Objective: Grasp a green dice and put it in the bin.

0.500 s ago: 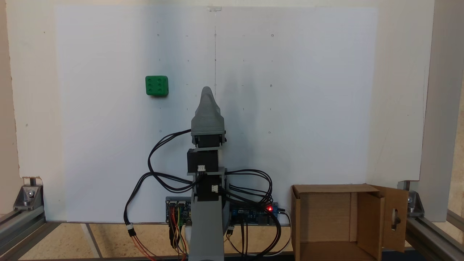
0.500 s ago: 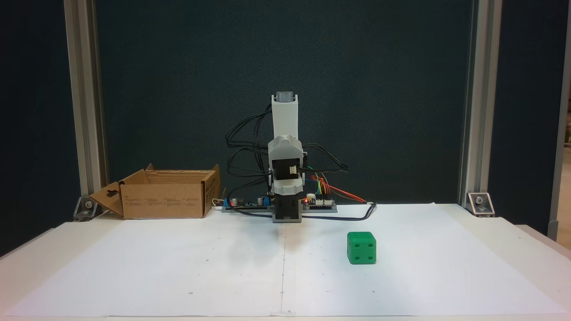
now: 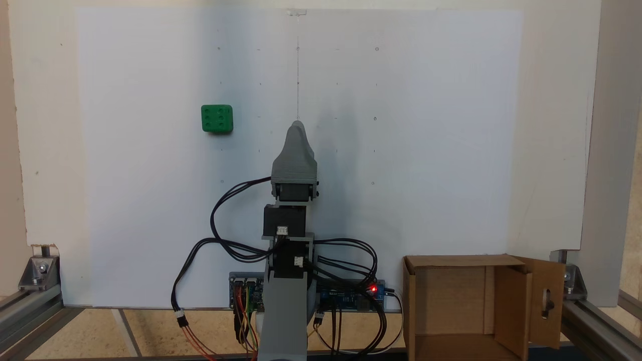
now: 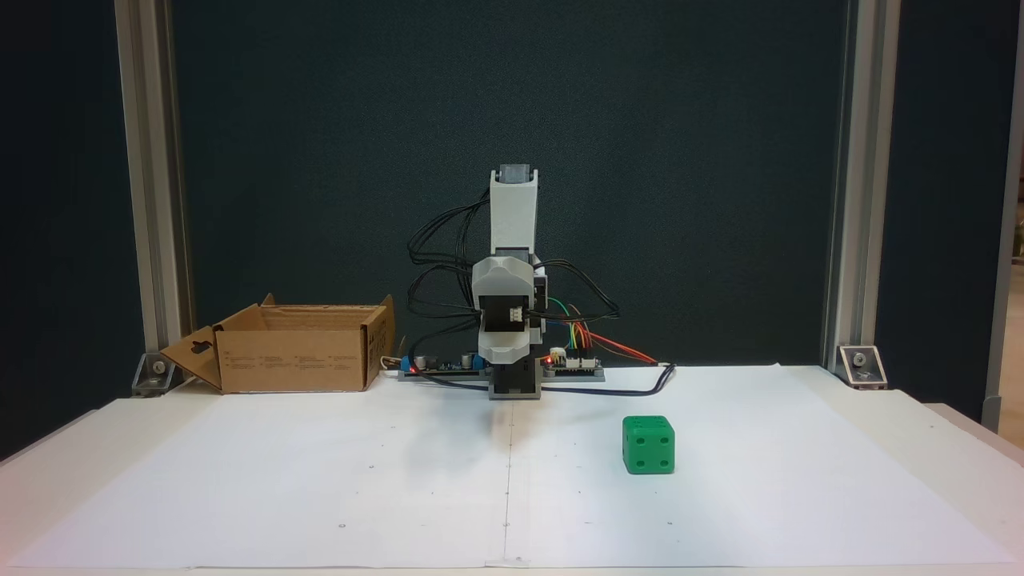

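Paper: big white paper sheet (image 3: 426,150) covers the table.
Bin: brown corrugated cardboard box (image 4: 300,360), flaps open, at paper's edge beside the arm base.
Gripper: grey plastic gripper (image 3: 297,125) above paper's centre line; jaws stacked, opening can't be told.
Dice: small bright green plastic cube (image 3: 217,119) on the paper, well apart from box.

The dice (image 3: 217,119) is bright green plastic, smooth with a slight sheen, its pips recessed. The bin (image 4: 300,360) at 9 o'clock of the arm's base in that view is matt brown corrugated cardboard. The gripper (image 3: 298,131) is matt grey plastic, faintly ribbed. White matt paper (image 4: 400,480) covers the worktop (image 4: 952,448). The frame posts (image 4: 848,184) are brushed metal.
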Controlling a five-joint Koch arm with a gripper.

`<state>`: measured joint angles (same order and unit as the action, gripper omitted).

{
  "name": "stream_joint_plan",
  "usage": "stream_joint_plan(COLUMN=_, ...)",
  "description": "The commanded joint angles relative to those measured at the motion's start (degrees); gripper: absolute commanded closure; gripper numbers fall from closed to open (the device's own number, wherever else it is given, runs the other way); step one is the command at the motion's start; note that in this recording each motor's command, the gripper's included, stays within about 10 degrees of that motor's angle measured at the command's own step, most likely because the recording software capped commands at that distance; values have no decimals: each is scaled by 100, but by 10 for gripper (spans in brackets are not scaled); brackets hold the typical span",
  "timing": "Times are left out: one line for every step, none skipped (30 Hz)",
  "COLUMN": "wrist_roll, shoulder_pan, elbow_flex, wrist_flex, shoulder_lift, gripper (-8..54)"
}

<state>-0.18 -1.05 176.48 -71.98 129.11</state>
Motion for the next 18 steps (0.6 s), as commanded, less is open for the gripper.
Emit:
stream_joint_plan(wrist_roll=-246, shoulder_pan=-26, elbow_flex=272, wrist_flex=-62, shoulder_lift=650, gripper=19)
stream_joint_plan(wrist_roll=-246, shoulder_pan=-26, elbow_flex=281, wrist_flex=-62, shoulder_lift=650, gripper=19)
stream_joint_plan(wrist_roll=-246, shoulder_pan=-26, elbow_flex=281, wrist_flex=-62, shoulder_lift=659, gripper=19)
stream_joint_plan(wrist_roll=-246, shoulder_pan=-26, elbow_flex=281, wrist_flex=-62, shoulder_lift=659, gripper=19)
stream_joint_plan(wrist_roll=-246, shoulder_pan=-26, elbow_flex=281, wrist_flex=-62, shoulder_lift=659, gripper=19)
stream_joint_plan(wrist_roll=-246, shoulder_pan=-26, elbow_flex=272, wrist_flex=-62, shoulder_lift=659, gripper=19)
stream_joint_plan(wrist_roll=-246, shoulder_pan=-26, elbow_flex=281, wrist_flex=-62, shoulder_lift=659, gripper=19)
stream_joint_plan(wrist_roll=-246, shoulder_pan=-26, elbow_flex=281, wrist_flex=-62, shoulder_lift=659, gripper=19)
stream_joint_plan(wrist_roll=-246, shoulder_pan=-18, elbow_flex=281, wrist_flex=-62, shoulder_lift=659, gripper=19)
stream_joint_plan(wrist_roll=-246, shoulder_pan=-18, elbow_flex=281, wrist_flex=-62, shoulder_lift=659, gripper=19)
stream_joint_plan(wrist_roll=-246, shoulder_pan=-18, elbow_flex=281, wrist_flex=-62, shoulder_lift=659, gripper=19)
stream_joint_plan(wrist_roll=-246, shoulder_pan=-18, elbow_flex=281, wrist_flex=-62, shoulder_lift=659, gripper=22)
stream_joint_plan(wrist_roll=-255, shoulder_pan=-18, elbow_flex=281, wrist_flex=-70, shoulder_lift=659, gripper=24)
stream_joint_plan(wrist_roll=-255, shoulder_pan=-18, elbow_flex=272, wrist_flex=-62, shoulder_lift=659, gripper=24)
stream_joint_plan(wrist_roll=-255, shoulder_pan=-9, elbow_flex=272, wrist_flex=-62, shoulder_lift=659, gripper=24)
stream_joint_plan(wrist_roll=-255, shoulder_pan=18, elbow_flex=246, wrist_flex=-62, shoulder_lift=659, gripper=24)
stream_joint_plan(wrist_roll=-255, shoulder_pan=62, elbow_flex=211, wrist_flex=-44, shoulder_lift=650, gripper=24)
stream_joint_plan(wrist_roll=-255, shoulder_pan=114, elbow_flex=167, wrist_flex=79, shoulder_lift=650, gripper=24)
